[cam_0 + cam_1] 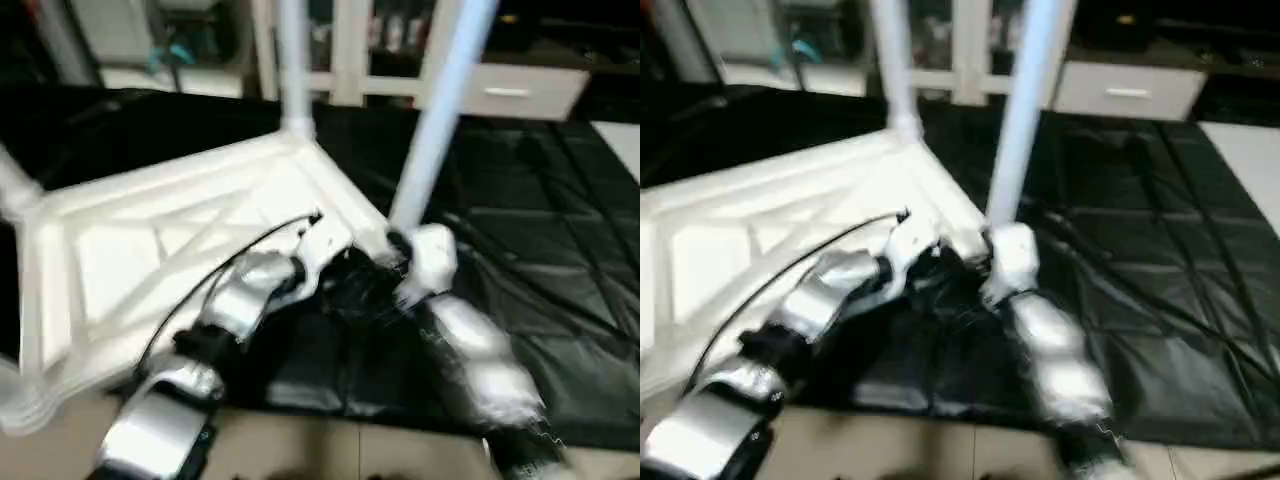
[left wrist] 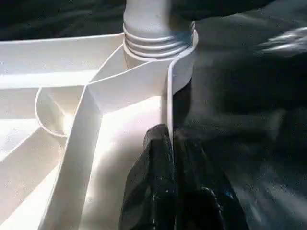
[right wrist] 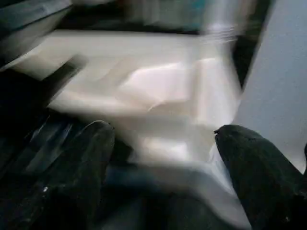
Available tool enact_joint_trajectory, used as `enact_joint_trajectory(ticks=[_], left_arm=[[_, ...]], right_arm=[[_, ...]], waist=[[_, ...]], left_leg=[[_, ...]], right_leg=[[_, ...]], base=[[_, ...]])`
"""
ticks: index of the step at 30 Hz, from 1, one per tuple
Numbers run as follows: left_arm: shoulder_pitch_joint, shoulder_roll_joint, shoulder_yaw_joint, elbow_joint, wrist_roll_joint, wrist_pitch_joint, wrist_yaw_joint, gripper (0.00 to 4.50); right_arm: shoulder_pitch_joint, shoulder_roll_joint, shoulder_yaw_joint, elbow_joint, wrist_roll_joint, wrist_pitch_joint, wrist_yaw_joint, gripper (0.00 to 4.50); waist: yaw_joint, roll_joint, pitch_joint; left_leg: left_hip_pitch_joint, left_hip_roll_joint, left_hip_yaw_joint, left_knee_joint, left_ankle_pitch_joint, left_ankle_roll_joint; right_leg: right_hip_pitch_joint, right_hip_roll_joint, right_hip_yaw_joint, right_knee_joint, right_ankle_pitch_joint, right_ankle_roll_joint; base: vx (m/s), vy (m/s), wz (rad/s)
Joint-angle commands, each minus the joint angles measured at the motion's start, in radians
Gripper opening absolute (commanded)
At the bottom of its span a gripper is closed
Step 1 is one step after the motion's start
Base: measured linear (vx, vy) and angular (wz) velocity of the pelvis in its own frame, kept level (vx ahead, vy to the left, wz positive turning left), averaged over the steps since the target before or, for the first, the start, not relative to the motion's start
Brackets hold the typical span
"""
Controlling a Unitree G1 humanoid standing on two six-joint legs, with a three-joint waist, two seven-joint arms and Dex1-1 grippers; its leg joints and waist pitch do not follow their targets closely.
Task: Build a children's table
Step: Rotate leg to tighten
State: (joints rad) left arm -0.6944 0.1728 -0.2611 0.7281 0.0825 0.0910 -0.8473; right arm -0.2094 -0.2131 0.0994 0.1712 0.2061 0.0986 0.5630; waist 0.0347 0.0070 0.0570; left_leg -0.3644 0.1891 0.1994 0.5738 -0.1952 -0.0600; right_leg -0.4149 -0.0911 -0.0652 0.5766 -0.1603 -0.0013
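The children's table's white top lies upside down on a black mat, X-ribs facing up. One white leg stands in the far corner socket. Another leg rises from the near right corner, its threaded base seated in the round socket. A third leg shows at the left edge. My left gripper is shut on the top's thin rim just below that near right corner. My right gripper stands wide open at the same corner, beside the leg, with its fingers not around it.
The black mat stretches to the right and back. White cabinets and drawers line the far wall. Pale floor runs along the mat's near edge, under my forearms.
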Motion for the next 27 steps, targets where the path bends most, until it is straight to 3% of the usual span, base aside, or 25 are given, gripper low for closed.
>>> enact_joint_trajectory(ticks=[1, 2, 5, 7, 8, 9, 11, 16, 19, 20, 25, 27], left_arm=[[0.048, 0.028, -0.034, 0.033, -0.003, 0.004, -0.100, 0.00], [0.048, 0.031, -0.035, 0.033, -0.003, 0.003, -0.105, 0.00], [0.060, 0.060, -0.055, 0.011, -0.006, 0.000, -0.181, 0.00], [0.092, 0.116, -0.094, -0.063, -0.025, 0.003, -0.324, 0.00], [0.097, 0.124, -0.099, -0.074, -0.028, 0.005, -0.344, 0.00], [0.107, 0.153, -0.122, -0.105, -0.029, 0.002, -0.405, 0.00], [0.111, 0.167, -0.133, -0.118, -0.026, -0.003, -0.431, 0.00], [0.131, 0.202, -0.164, -0.180, -0.032, 0.005, -0.506, 0.00], [0.134, 0.202, -0.164, -0.194, -0.033, 0.011, -0.500, 0.00], [0.135, 0.202, -0.162, -0.199, -0.034, 0.015, -0.498, 0.00], [0.126, 0.196, -0.162, -0.196, -0.024, 0.012, -0.488, 0.00], [0.125, 0.196, -0.161, -0.196, -0.023, 0.013, -0.487, 0.00]], right_arm=[[0.050, -0.088, 0.036, -0.132, 0.049, 0.077, 0.137, 3.75], [0.054, -0.096, 0.037, -0.139, 0.051, 0.081, 0.144, 3.75], [0.091, -0.178, 0.042, -0.202, 0.067, 0.113, 0.216, 3.75], [0.133, -0.300, 0.018, -0.285, 0.096, 0.189, 0.296, 3.75], [0.138, -0.317, 0.014, -0.296, 0.100, 0.201, 0.307, 3.75], [0.145, -0.365, -0.018, -0.314, 0.130, 0.241, 0.338, 3.75], [0.136, -0.377, -0.039, -0.304, 0.135, 0.247, 0.336, 3.75], [0.091, -0.385, -0.073, -0.262, 0.127, 0.251, 0.312, 3.75], [0.075, -0.388, -0.048, -0.262, 0.128, 0.261, 0.323, 3.75], [0.067, -0.388, -0.032, -0.262, 0.123, 0.266, 0.326, 3.75], [0.005, -0.348, 0.062, -0.176, 0.039, 0.229, 0.345, 3.75], [0.002, -0.346, 0.068, -0.170, 0.034, 0.226, 0.351, 3.75]], waist=[[0.004, -0.015, -0.050], [0.008, -0.019, -0.050], [0.006, -0.021, -0.048], [0.008, -0.023, -0.047], [0.014, -0.022, -0.049], [0.013, -0.019, -0.047], [0.013, -0.019, -0.051], [0.018, -0.021, -0.050], [0.023, -0.021, -0.049], [0.024, -0.022, -0.051], [0.019, -0.020, -0.051], [0.024, -0.020, -0.052]], left_leg=[[0.004, 0.045, -0.017, -0.071, -0.220, 0.107], [0.004, 0.045, -0.018, -0.072, -0.231, 0.103], [0.001, 0.044, -0.020, -0.073, -0.243, 0.086], [0.004, 0.047, -0.021, -0.073, -0.241, 0.087], [0.005, 0.051, -0.021, -0.072, -0.214, 0.093], [0.006, 0.050, -0.018, -0.072, -0.210, 0.099], [0.007, 0.048, -0.016, -0.067, -0.192, 0.101], [0.010, 0.048, -0.015, -0.066, -0.182, 0.089], [0.014, 0.048, -0.013, -0.065, -0.177, 0.091], [0.011, 0.047, -0.014, -0.064, -0.167, 0.088], [0.012, 0.044, -0.014, -0.063, -0.175, 0.076], [0.015, 0.045, -0.013, -0.062, -0.160, 0.078]], right_leg=[[0.051, -0.054, 0.046, -0.066, -0.257, -0.204], [0.057, -0.055, 0.046, -0.072, -0.296, -0.186], [0.050, -0.058, 0.046, -0.078, -0.355, -0.175], [0.048, -0.058, 0.048, -0.076, -0.353, -0.175], [0.052, -0.058, 0.051, -0.069, -0.309, -0.181], [0.047, -0.056, 0.051, -0.068, -0.285, -0.197], [0.047, -0.057, 0.049, -0.062, -0.236, -0.217], [0.047, -0.057, 0.047, -0.060, -0.229, -0.231], [0.045, -0.055, 0.047, -0.057, -0.209, -0.235], [0.050, -0.056, 0.047, -0.054, -0.198, -0.235], [0.048, -0.055, 0.046, -0.054, -0.210, -0.240], [0.049, -0.054, 0.047, -0.051, -0.181, -0.244]], base=[[0.000, 0.000, 0.00], [0.000, 0.000, 0.00], [0.000, 0.000, 0.00], [0.000, 0.000, 0.00], [0.000, 0.000, 0.00], [0.000, 0.000, 0.00], [0.000, 0.000, 0.00], [0.000, 0.000, 0.00], [0.000, 0.000, 0.00], [0.000, 0.000, 0.00], [0.000, 0.000, 0.00], [0.000, 0.000, 0.00]])
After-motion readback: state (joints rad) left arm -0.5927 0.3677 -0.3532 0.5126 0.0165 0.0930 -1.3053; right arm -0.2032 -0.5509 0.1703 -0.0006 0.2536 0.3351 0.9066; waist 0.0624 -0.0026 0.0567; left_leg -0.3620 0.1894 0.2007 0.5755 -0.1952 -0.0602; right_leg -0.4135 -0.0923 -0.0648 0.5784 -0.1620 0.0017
